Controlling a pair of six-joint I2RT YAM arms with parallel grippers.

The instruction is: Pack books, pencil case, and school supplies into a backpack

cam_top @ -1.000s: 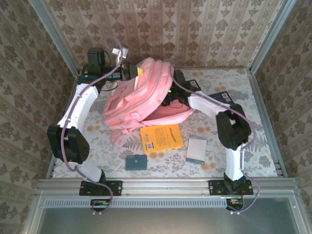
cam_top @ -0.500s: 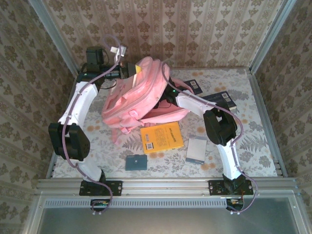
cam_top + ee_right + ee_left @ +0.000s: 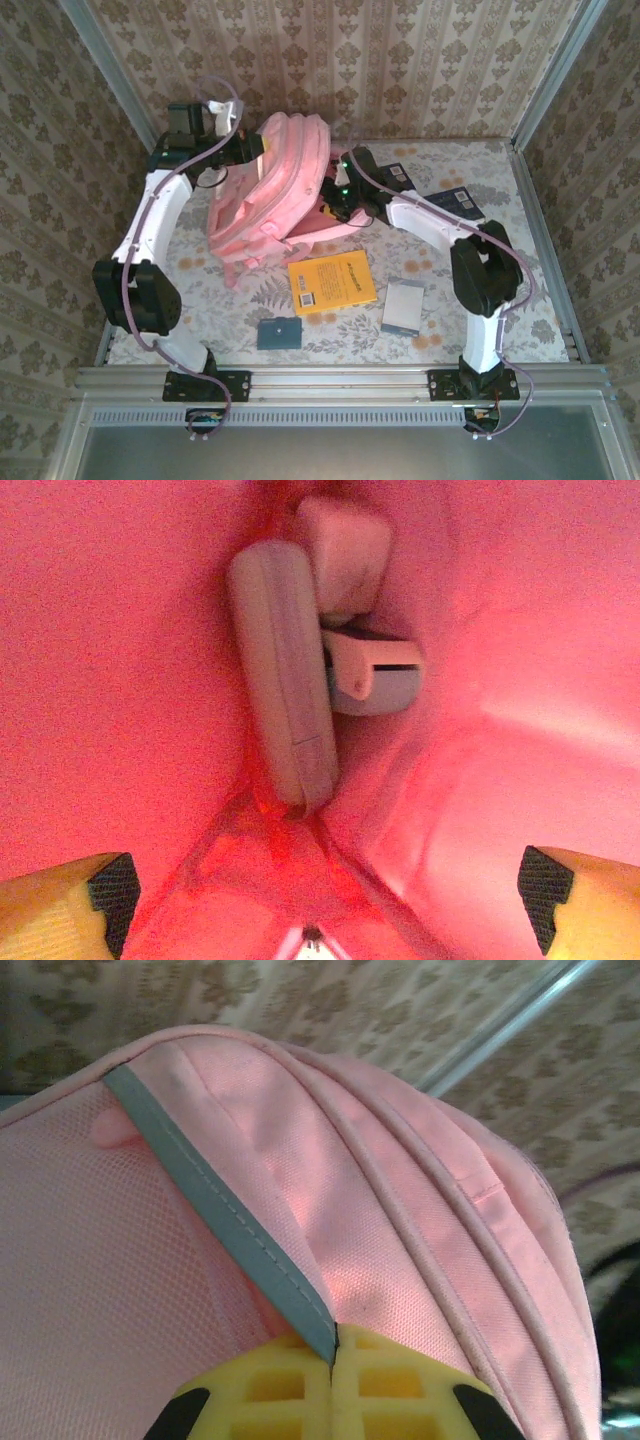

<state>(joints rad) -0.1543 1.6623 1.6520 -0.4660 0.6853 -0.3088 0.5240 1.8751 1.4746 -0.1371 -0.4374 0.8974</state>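
The large soft pink backpack (image 3: 270, 195) sits toward the back of the floral-patterned bench (image 3: 520, 290), left of centre, propped up on its edge with its top lifted. The left claw (image 3: 252, 150) is at that top edge. In the left wrist view its yellow pads (image 3: 290, 1385) are pressed together on a grey-blue trim strip (image 3: 215, 1215) of the backpack (image 3: 420, 1210), with no gap between them. The right claw (image 3: 330, 203) meets the backpack's right side. In the right wrist view its yellow fingertips (image 3: 70, 900) are spread wide, one at each lower corner, gripping nothing, with pink fabric (image 3: 120, 680) on every side. Between and beyond them hangs a pale oblong piece (image 3: 285, 680) with a smaller clip-like part beside it; what these are cannot be told. The larger orange-yellow paperback (image 3: 332, 282) with its white code square lies flat just in front of the backpack. A dark teal rectangle (image 3: 279, 332) lies near the front edge of the bench, below the book's left corner, and a silver-grey framed pale rectangle (image 3: 403, 306) lies just right of the book. One dark navy paperback (image 3: 400, 177) lies at the back right of the backpack, partly under the right arm, and a second dark navy paperback (image 3: 455, 202) lies further right.
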